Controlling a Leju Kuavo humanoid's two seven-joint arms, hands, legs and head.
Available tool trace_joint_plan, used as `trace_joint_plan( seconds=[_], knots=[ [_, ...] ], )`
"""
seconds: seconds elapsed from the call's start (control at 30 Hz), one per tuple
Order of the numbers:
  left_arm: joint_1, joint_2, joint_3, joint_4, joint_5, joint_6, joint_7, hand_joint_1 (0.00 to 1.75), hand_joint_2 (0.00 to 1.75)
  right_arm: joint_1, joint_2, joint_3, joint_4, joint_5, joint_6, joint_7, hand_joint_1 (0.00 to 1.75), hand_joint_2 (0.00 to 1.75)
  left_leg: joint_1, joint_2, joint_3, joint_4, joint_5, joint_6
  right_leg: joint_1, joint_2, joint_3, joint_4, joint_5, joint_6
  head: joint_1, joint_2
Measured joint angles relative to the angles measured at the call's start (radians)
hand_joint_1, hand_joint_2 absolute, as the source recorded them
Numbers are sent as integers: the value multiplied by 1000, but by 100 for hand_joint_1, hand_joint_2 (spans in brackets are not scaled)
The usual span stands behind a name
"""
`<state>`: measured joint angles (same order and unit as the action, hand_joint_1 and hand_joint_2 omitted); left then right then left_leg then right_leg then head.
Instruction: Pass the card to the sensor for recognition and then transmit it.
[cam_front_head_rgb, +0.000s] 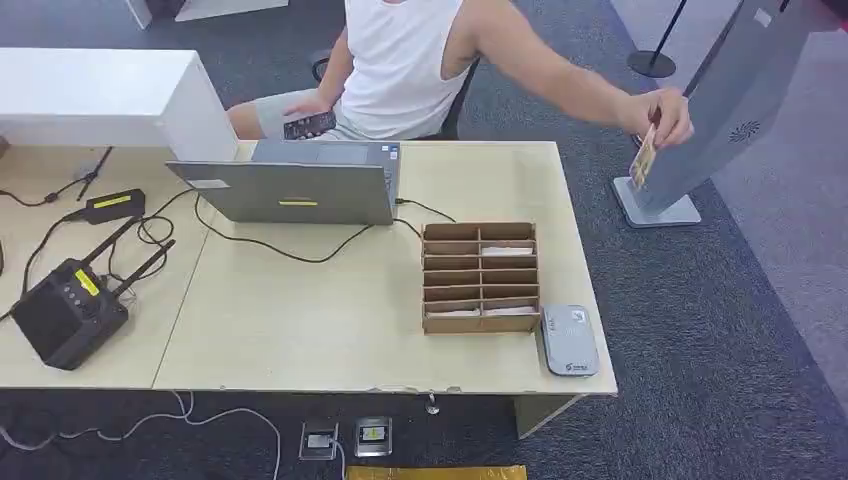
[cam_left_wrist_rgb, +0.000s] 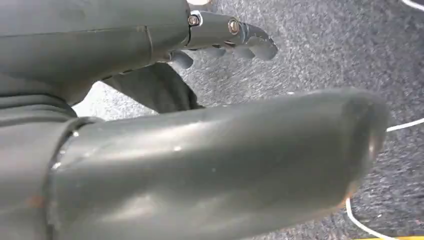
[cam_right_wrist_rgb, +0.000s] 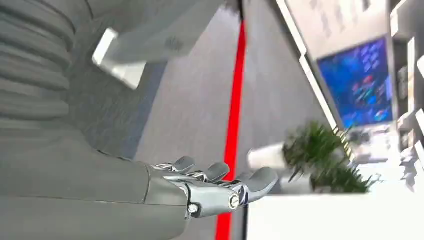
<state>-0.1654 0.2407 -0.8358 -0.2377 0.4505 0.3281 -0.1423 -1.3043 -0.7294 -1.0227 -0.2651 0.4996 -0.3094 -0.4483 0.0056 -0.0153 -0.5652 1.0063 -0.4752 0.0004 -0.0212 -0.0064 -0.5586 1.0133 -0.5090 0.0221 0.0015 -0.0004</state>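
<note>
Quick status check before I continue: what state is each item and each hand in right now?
card: held upright by the person's hand, off the desk's far right side
laptop: lid open, cable plugged in
card organizer: upright on the desk, a few slots hold cards
card reader: flat on the desk, nothing on it
left hand: holding nothing, over carpet
right hand: fingers extended, holding nothing

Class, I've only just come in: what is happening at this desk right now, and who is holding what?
A seated person reaches out past the desk's far right corner, a card in their hand, the other hand holding a phone. The cardboard card rack and the grey card reader sit untouched near the desk's front right. The robot's left hand and right hand are open, holding nothing, so it hasn't taken the card.
</note>
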Motion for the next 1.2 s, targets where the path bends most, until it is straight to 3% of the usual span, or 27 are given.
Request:
trace_joint_plan(
  seconds=[0.13, 0.27, 0.5, 0.7, 0.93, 1.2],
  knots=[
    [2, 1, 0, 0, 1, -13, 1, 0, 0, 7, 36, 262, -92, -231, 16, 66, 0, 175, -1, 0, -2, 0, 1, 1, -1, -1, -2, 0, 0, 0, 0, 0],
    [2, 7, 0, 3, 1, -13, 1, 0, 0, 28, 68, 529, -205, -261, -5, 111, 0, 175, -1, 8, -1, 0, 0, 1, -1, 8, -4, 0, 1, 0, 0, 0],
    [-2, 16, 0, 6, -8, -23, 1, 0, 0, 84, 104, 937, -408, -166, -13, 170, 0, 175, 0, 8, -1, 0, 0, 0, 0, 7, -4, 0, 1, 0, 0, 0],
    [-17, 37, -3, 8, -24, -48, 1, 0, 0, 160, 139, 1193, -567, 97, 47, 213, 0, 175, 1, 7, -1, 0, 1, 0, 1, 6, -4, 1, 1, 0, 0, 0],
    [-49, 49, -5, 8, -45, -68, 4, 0, 0, 231, 162, 1372, -724, 205, 175, 270, 0, 175, 2, 1, -2, 0, 1, -1, 2, 2, -3, 0, 1, 0, 1, 0],
    [-58, 56, -8, 8, -54, -69, 4, 0, 0, 280, 180, 1457, -775, 245, 185, 272, 0, 175, 1, 1, -3, 0, 1, -1, 2, 2, -4, 0, 1, 0, 0, 0]
  ],
)
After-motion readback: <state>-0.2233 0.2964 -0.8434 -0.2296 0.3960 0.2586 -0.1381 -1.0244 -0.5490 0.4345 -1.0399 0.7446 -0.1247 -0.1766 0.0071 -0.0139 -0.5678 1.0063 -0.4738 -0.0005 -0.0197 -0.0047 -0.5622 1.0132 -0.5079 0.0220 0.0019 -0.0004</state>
